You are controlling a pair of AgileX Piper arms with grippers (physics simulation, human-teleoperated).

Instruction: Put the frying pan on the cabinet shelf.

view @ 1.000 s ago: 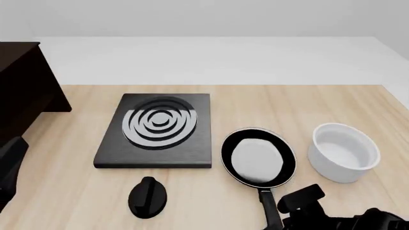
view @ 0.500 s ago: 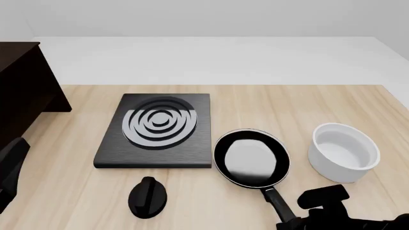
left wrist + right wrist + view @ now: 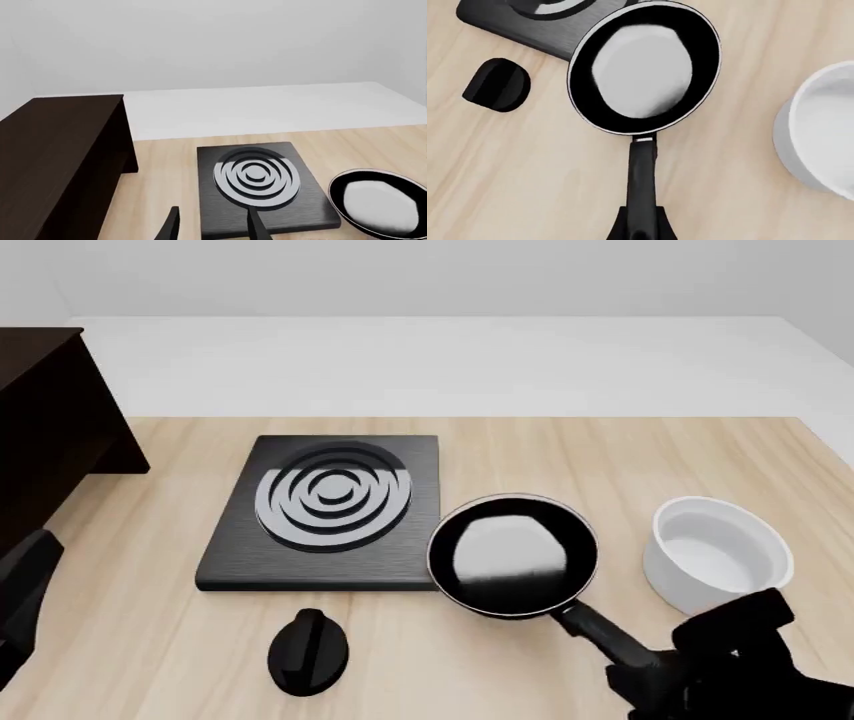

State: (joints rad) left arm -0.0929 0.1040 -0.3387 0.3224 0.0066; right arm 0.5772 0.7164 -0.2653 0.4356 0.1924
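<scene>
The pale wooden surface (image 3: pixel 641 460) bears a dark cabinet shelf (image 3: pixel 60 120), far left. The round black frying pan (image 3: pixel 513 555) has shifted left, overlapping the ringed stove plate (image 3: pixel 327 510); right pincer (image 3: pixel 640 227) clamps its handle. Left pincer (image 3: pixel 210 227) stands wide.

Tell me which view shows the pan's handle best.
The right wrist view: the handle runs whole from the pan down to the right gripper, whose fingers close on it. In the front view it is short and partly hidden by the arm. The left wrist view shows most of the pan's bowl, no handle.
</scene>
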